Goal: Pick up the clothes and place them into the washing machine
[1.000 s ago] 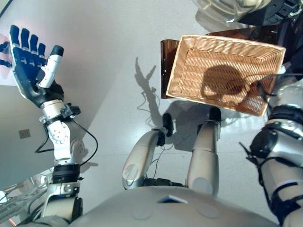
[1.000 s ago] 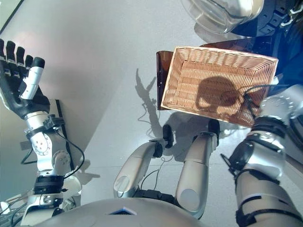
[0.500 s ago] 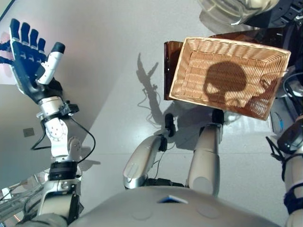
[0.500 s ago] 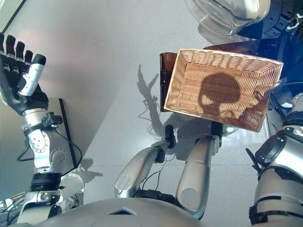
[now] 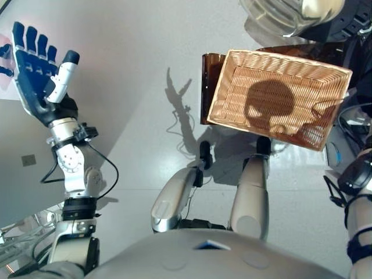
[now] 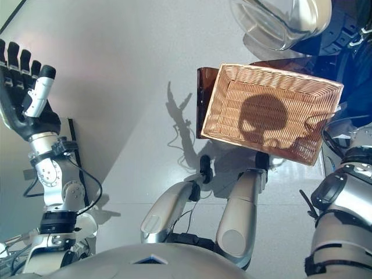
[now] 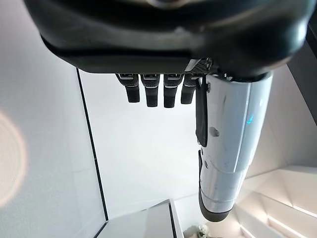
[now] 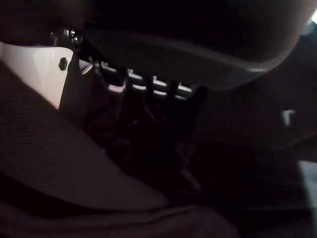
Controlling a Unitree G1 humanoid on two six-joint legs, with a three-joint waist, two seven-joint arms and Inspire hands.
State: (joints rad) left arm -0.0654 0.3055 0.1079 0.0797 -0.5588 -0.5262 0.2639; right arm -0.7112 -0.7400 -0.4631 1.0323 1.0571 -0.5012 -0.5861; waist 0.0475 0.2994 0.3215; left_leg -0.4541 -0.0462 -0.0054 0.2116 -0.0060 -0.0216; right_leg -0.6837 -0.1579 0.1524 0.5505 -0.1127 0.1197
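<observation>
No clothes are seen in the basket (image 5: 229,87); dark cloth (image 8: 59,163) fills the right wrist view, judged soft, light, best bunched. The left hand (image 5: 38,72) is raised with fingers straight; the right hand's grip cannot be told.

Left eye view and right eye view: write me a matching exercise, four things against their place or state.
1. tan woven wicker basket
2. left robot hand
3. dark brown stand
4. black-rimmed round glass door

a. raised, fingers straight
b. empty, shadow across its bottom
c. at the view's top edge
d. partly hidden under the basket

Pairs: 1-b, 2-a, 3-d, 4-c
</observation>
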